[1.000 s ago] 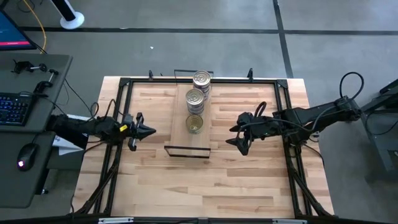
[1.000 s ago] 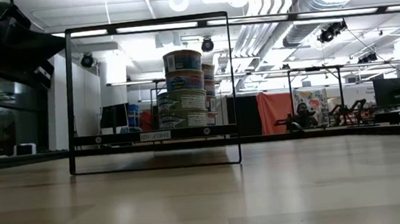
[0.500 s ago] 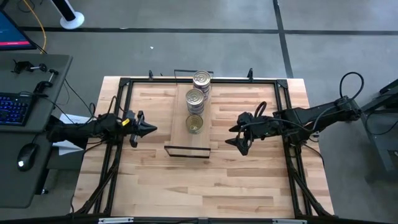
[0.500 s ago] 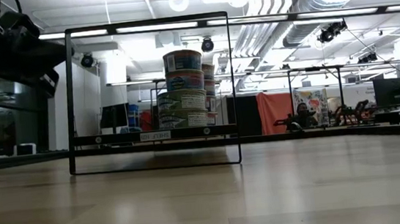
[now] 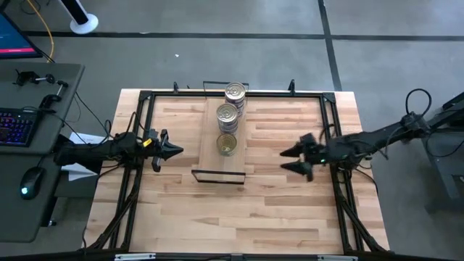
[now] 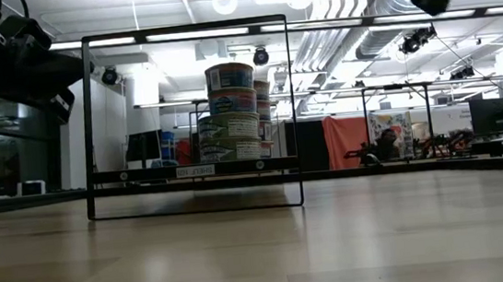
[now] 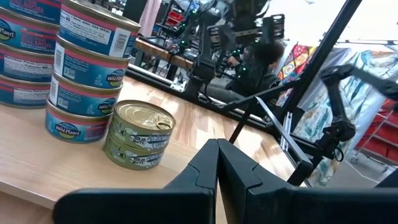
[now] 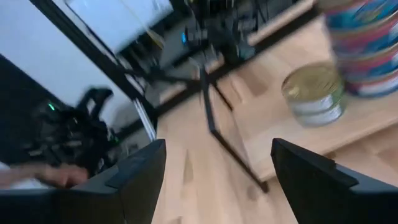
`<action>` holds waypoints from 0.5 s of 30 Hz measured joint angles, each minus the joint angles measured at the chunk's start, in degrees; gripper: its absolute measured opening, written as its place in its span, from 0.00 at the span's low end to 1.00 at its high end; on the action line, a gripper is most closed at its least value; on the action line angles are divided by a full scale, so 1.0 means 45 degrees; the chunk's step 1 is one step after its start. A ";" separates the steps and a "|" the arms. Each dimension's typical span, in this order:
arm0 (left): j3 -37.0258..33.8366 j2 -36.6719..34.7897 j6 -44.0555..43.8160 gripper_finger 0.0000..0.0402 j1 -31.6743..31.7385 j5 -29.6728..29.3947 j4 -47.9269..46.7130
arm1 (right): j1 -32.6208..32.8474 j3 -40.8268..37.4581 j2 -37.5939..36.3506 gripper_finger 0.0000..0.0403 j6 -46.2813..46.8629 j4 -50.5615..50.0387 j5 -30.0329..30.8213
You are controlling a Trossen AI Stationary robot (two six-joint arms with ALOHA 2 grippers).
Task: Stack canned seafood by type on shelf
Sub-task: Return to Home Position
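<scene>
Standing in three stacks along the shelf (image 5: 217, 165), the tins (image 5: 227, 113) formed a line that ran from 12 to 6 o'clock in the high view. The two stacks toward 12 o'clock were tall and built of blue-and-pink tins (image 7: 86, 74). The third, just beside them toward 6 o'clock, was a low pile of gold-lidded tins (image 7: 139, 134), two high in the left wrist view. The 6 o'clock end of the board lay bare, closed by its thin black frame (image 6: 90, 119).

At 9 o'clock from the shelf, well apart from it, the left gripper (image 5: 176, 151) pointed toward the tins with its fingers pressed together and nothing between them. At 3 o'clock, also well apart, the right gripper (image 5: 287, 160) faced the shelf with its fingers spread wide and empty. Both hung above the bench (image 5: 217, 217).

A keyboard (image 5: 14, 125) and a mouse (image 5: 27, 190) sat on a grey side desk beyond the bench's 9 o'clock edge.
</scene>
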 joint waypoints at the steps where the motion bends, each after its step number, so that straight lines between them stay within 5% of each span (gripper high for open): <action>1: 0.0000 0.0000 0.0000 0.00 0.0000 -0.0004 -0.0001 | 0.0023 -0.0644 -0.0772 0.69 -0.0161 0.0413 0.0146; 7: 0.0000 0.0000 0.0005 0.00 -0.0005 -0.0005 -0.0002 | -0.0642 -0.3687 -0.5114 0.69 -0.1808 0.1329 0.0339; 15: 0.0000 0.0000 0.0010 0.00 -0.0005 -0.0010 -0.0002 | -0.1949 -0.5829 -0.8960 0.69 -0.3607 0.1339 -0.1191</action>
